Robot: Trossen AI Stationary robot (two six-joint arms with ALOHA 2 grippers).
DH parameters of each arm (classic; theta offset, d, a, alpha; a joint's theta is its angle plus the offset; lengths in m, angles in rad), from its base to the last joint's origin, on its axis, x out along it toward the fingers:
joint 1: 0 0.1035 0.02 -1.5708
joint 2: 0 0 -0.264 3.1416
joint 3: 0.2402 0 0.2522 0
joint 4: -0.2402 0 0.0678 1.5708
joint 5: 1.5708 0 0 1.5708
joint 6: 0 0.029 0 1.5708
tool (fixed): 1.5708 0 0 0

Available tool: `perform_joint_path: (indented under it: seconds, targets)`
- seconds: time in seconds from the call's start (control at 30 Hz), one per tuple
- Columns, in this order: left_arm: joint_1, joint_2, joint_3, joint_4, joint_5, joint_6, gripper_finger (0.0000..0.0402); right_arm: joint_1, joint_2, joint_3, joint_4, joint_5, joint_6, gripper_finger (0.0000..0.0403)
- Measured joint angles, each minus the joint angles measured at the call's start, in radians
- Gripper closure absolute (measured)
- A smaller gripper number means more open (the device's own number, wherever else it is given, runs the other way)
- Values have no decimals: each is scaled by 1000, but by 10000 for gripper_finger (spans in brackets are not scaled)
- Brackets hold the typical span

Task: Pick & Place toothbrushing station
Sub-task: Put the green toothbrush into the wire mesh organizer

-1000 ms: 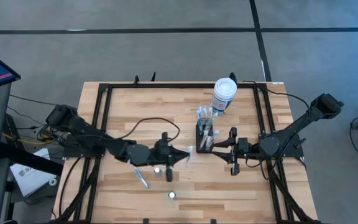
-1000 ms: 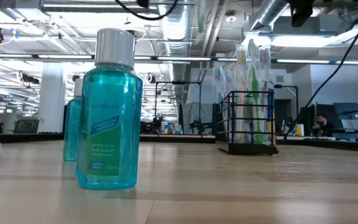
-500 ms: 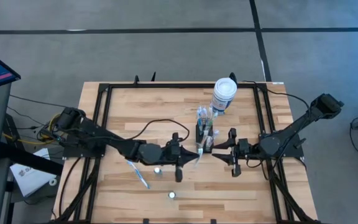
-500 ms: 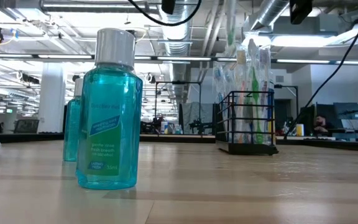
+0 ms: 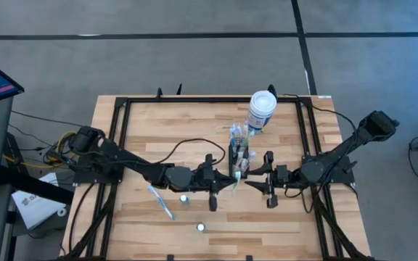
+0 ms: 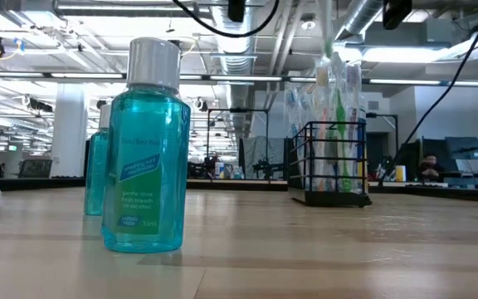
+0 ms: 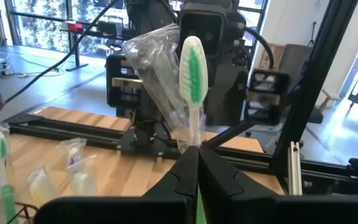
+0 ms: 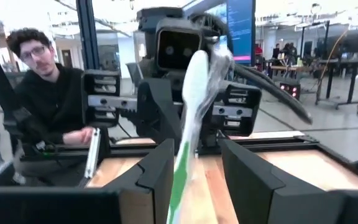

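Left claw (image 5: 231, 180) at mid-tabletop, pressed together on the handle of a wrapped toothbrush (image 7: 192, 62), green-and-white head up, just in front of the toothbrushing station. Right claw (image 5: 250, 181) facing it at close range, fingers spread just short of that same brush; contact not discernible.

Around it all, an open workshop: grey floor (image 5: 194, 58) with dark lines, ceiling ducts and strip lights, desks and screens far back. Beyond the left arm, a seated person (image 8: 48, 93) in dark clothing.

Pale wooden tabletop (image 5: 180, 130) edged by a black frame (image 5: 122, 130). Near the far edge, a white canister (image 5: 261, 110). Just before it, the toothbrushing station (image 5: 238, 156), upright, brushes standing in its compartments. Near the front edge, two blue-green mouthwash bottles (image 6: 146, 149), well apart. Beside them, flat on the wood, a loose toothbrush (image 5: 162, 203).
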Motion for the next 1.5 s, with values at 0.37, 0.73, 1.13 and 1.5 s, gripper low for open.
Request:
perform_joint_path:
  seconds: [0.37,0.73,1.13,1.5]
  targets:
    - [1,8,2,3,-1,23,401,0,47,58,-22,-24,-26,276]
    - [0,8,2,3,-1,29,401,-17,47,68,-47,-24,15,276]
    - [0,7,2,3,-2,33,401,-33,47,68,-52,-49,48,276]
    - [2,6,2,2,-2,33,401,-40,47,68,-49,-49,57,276]
